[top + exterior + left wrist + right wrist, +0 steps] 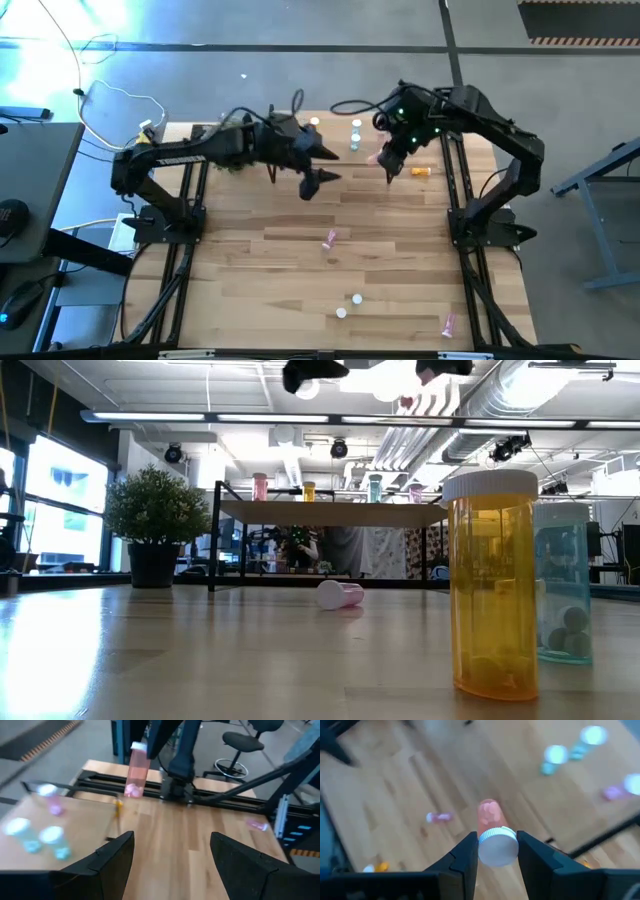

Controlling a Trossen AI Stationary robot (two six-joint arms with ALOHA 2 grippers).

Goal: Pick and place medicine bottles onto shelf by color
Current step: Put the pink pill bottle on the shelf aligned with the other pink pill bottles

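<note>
Closest to my low camera, an orange bottle [492,585] is standing upright with a teal bottle [565,582] just behind it. Beyond them a pink bottle [340,594] is lying on its side on the table [200,650]. My right gripper [496,850] is squeezing the white cap of a salmon-pink bottle [490,816], hanging in the air at the shelf [330,513]. My left gripper [172,855] is hovering nearby, fingers spread wide and gripping nothing. Five more bottles are standing on the shelf.

Wooden table [300,270] carries scattered bottles [330,239], apparently lying.
</note>
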